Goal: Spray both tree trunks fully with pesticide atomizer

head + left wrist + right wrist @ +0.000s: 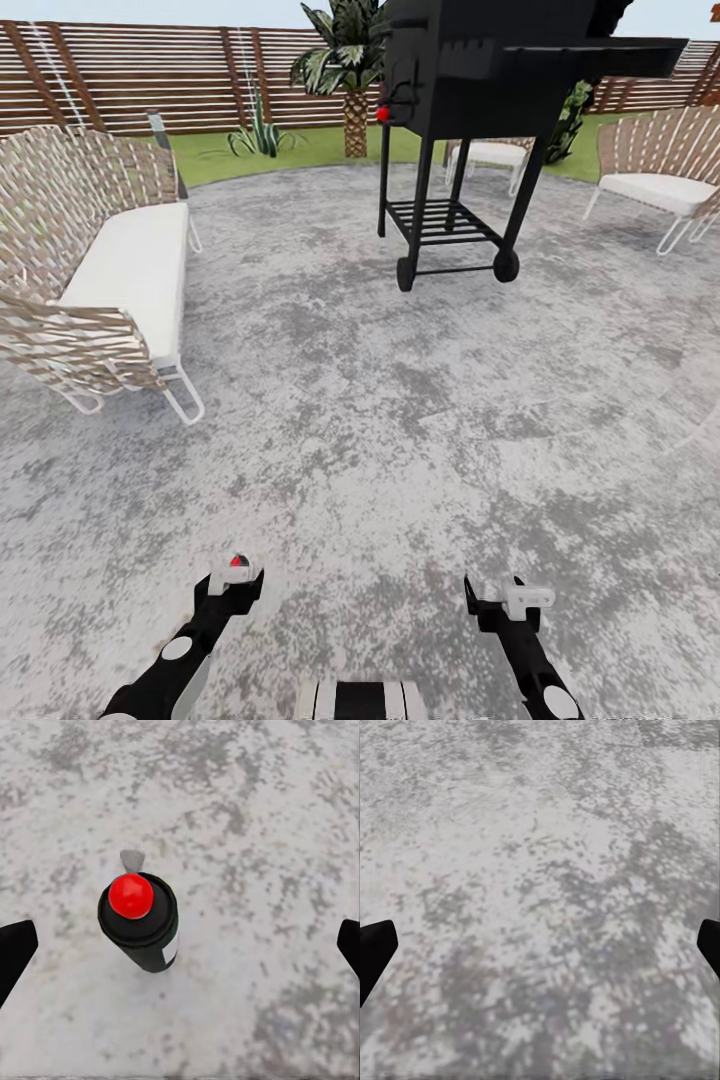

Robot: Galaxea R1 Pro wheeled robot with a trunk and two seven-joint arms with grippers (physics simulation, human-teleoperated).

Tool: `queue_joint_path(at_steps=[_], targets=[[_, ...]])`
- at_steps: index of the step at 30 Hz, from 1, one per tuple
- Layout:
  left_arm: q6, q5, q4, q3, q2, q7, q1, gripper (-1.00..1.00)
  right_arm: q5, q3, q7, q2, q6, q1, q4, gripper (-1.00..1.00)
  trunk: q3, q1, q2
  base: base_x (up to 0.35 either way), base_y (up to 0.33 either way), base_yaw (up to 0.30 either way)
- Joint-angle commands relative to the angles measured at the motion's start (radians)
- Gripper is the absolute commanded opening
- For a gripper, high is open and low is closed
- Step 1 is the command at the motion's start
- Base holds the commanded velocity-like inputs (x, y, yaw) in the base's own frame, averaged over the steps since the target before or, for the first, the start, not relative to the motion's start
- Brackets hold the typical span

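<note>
Grey speckled paving, the floor [380, 430], spreads under both arms, and the pesticide atomizer [139, 921] stands upright on it, a small black bottle with a red cap, directly below the left gripper [180, 949]. In the left wrist view the two dark fingertips [15, 949] sit far out at either side with the bottle between them and apart from both, so that gripper is spread wide and holds nothing. From the head camera, the red cap [238, 561] peeks over the left gripper [235, 580], which suggests the hand is lined up above the bottle, though how close it hangs over the cap is hard to judge from these angles. The right gripper [540, 949] is likewise spread wide over bare paving, with nothing between its fingers. So the task looks to be at its very start: the bottle is found and approached, not yet grasped or lifted. No thick pale trunk is in sight; ahead are a black grill [480, 120], a wicker sofa [90, 270], a palm [350, 70] and the slatted fence [150, 70]. Both trees remain to be reached and sprayed.
</note>
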Motion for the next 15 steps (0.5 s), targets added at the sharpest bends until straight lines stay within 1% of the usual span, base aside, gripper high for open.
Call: queue_joint_path(at_steps=[1,2,6,11,15], targets=[[0.0,0.0,0.0,0.0,0.0,0.0,0.0,1.0,0.0,0.0,0.0,0.0,0.0,0.0,0.0,1.0,-0.006,0.0,0.0,0.0,0.0,0.0],[-0.001,0.0,0.0,0.0,0.0,0.0,0.0,1.0,0.0,0.0,0.0,0.0,0.0,0.0,0.0,1.0,-0.011,0.001,-0.001,0.0,0.0,0.0],[-0.002,0.0,-0.001,0.0,0.0,0.0,0.0,1.0,0.0,0.0,0.0,0.0,0.0,0.0,0.0,1.0,-0.017,0.001,-0.001,0.0,0.0,0.0],[-0.004,0.0,-0.002,0.0,0.0,0.0,0.0,1.0,0.0,0.001,0.0,0.0,-0.001,0.0,-0.001,1.0,-0.021,0.001,-0.001,0.0,0.0,0.0],[-0.001,0.0,-0.002,-0.001,0.0,0.0,0.0,1.0,0.0,0.001,0.0,0.0,0.0,0.0,-0.001,1.0,-0.039,0.003,-0.001,0.0,0.0,0.107]])
